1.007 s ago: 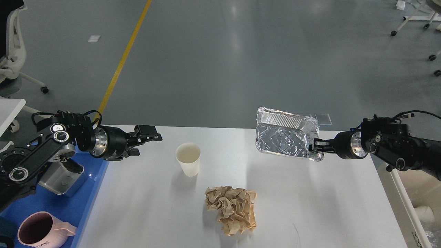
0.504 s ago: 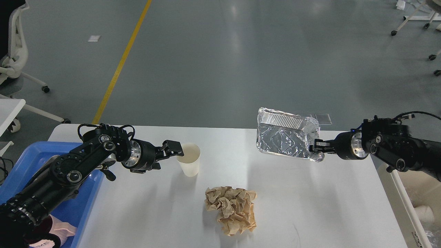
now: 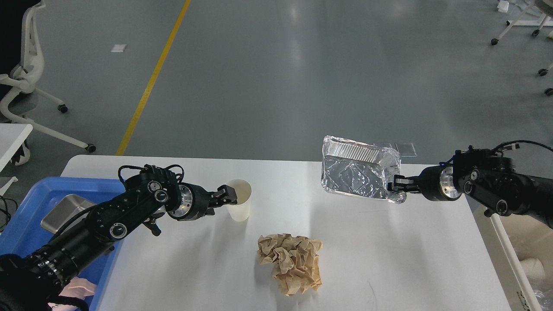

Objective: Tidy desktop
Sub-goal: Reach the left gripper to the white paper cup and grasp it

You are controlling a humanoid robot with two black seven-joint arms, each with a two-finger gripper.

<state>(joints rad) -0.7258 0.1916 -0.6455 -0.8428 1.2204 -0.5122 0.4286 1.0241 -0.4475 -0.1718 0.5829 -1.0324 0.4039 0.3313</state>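
Note:
The desktop (image 3: 380, 255) is a wide white tabletop. On it stand a white paper cup (image 3: 240, 204) and a crumpled brown paper ball (image 3: 290, 262). My left gripper (image 3: 229, 196) is at the cup's left wall, just under the rim. Its two fingers stand a little apart and touch or nearly touch the cup. My right gripper (image 3: 396, 185) is shut on the right rim of a silver foil tray (image 3: 358, 172). It holds the tray tilted above the desktop's far right part.
A blue plastic tray (image 3: 26, 203) sits at the left with a metal box (image 3: 60, 209) and a pink mug (image 3: 75, 288) in it. A white bin (image 3: 525, 255) stands off the right edge. Office chairs stand on the grey floor beyond.
My left arm swung right from over the blue tray and its gripper reached the cup's left side. The right gripper and foil tray stayed nearly still.

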